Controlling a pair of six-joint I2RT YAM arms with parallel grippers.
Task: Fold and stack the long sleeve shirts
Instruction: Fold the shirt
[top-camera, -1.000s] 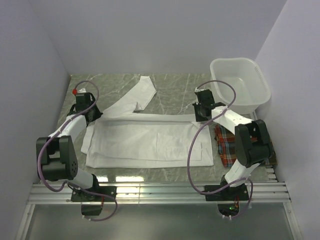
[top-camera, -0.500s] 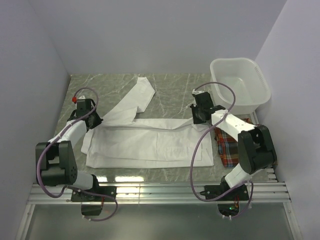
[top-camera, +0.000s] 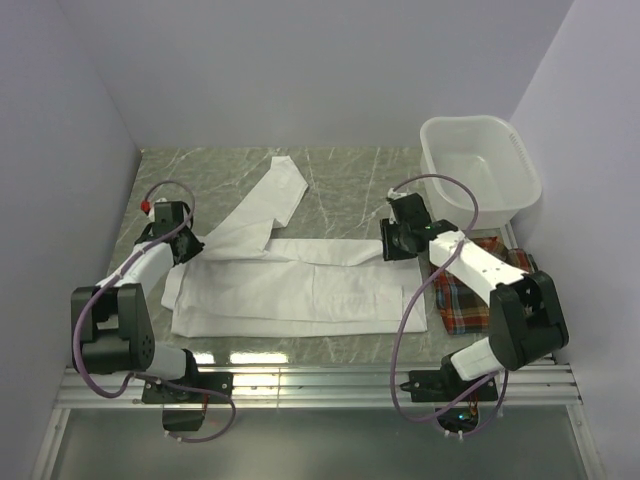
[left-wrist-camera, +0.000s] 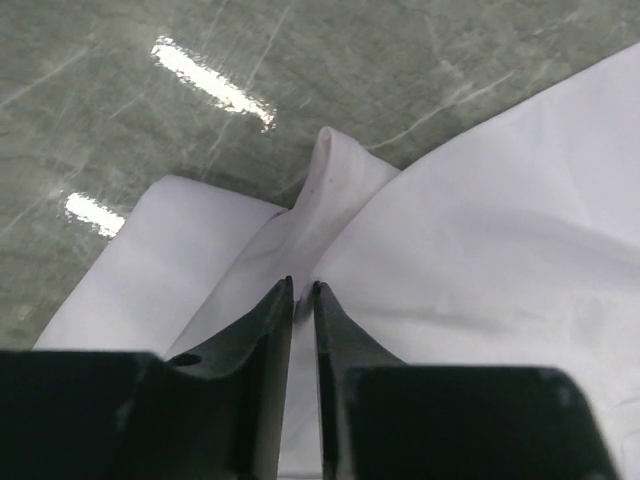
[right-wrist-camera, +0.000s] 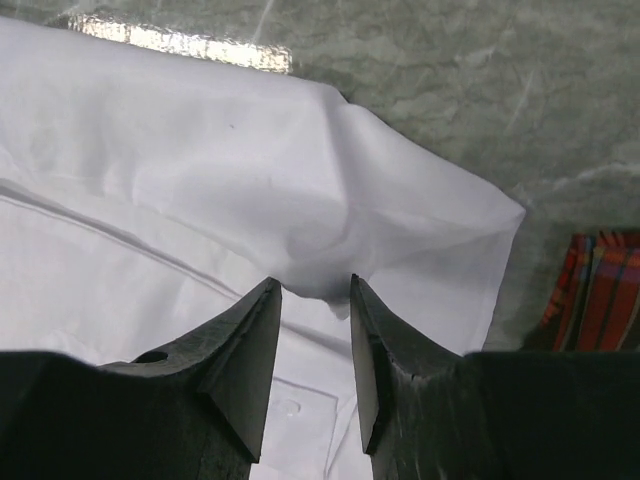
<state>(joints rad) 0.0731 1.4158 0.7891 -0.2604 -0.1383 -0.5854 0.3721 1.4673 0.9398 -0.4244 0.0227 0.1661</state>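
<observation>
The white long sleeve shirt (top-camera: 290, 285) lies flat in a wide folded band across the table, one sleeve (top-camera: 275, 190) running off toward the back. My left gripper (top-camera: 187, 246) sits low at its far left corner. In the left wrist view the jaws (left-wrist-camera: 302, 288) stand only slightly parted, with a raised ridge of white cloth (left-wrist-camera: 330, 180) at their tips. My right gripper (top-camera: 392, 243) is at the far right corner, open, with a soft bulge of the shirt (right-wrist-camera: 200, 170) just beyond its tips (right-wrist-camera: 315, 285). The plaid shirt (top-camera: 462, 295) lies crumpled under the right arm.
A white plastic basin (top-camera: 520, 190) stands at the back right corner. Grey walls close in the table on the left, back and right. A metal rail (top-camera: 320, 380) runs along the near edge by the arm bases. The plaid cloth (right-wrist-camera: 598, 290) shows at the right edge of the right wrist view.
Both grippers came toward the near side with the shirt's far edge, narrowing the folded band. Both sets of jaws have parted, the right more than the left.
</observation>
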